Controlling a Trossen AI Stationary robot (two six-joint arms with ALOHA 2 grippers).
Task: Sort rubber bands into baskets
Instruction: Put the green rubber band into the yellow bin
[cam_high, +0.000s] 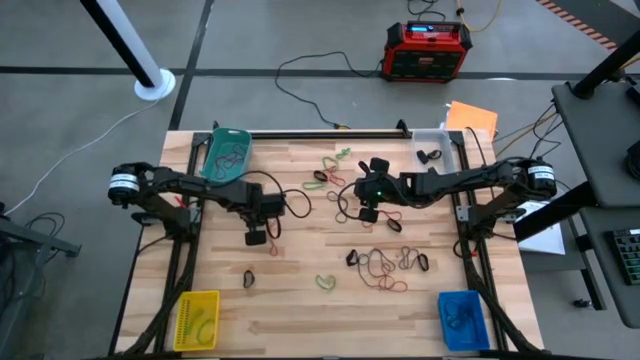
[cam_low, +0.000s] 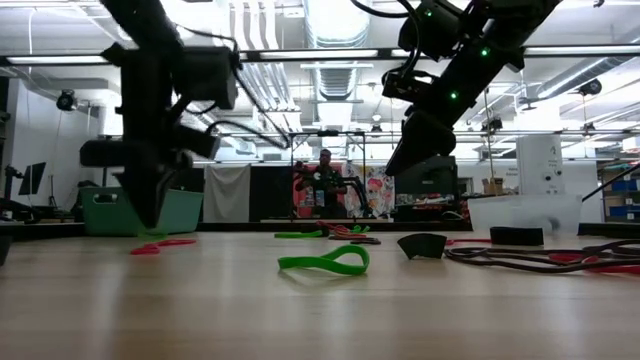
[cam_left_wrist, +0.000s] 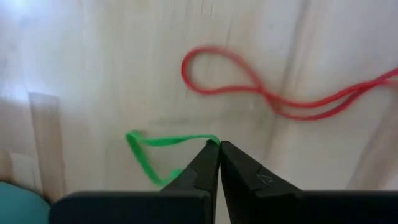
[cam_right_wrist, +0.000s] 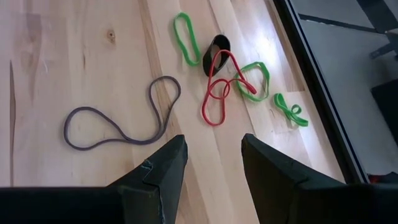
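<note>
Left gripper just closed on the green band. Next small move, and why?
Probably lift straight up. The left gripper is shut on the green band, which lies flat on the table beside a red band. Raising it frees the loop before carrying it toward the yellow basket. The right gripper hangs open mid-table.

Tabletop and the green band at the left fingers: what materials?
Tabletop: looks like light wood planks, grain and seams visible, faint sheen, probably sealed. Green band: likely rubber, a thin matte loop lying kinked and floppy, pinched by the shut left gripper.
</note>
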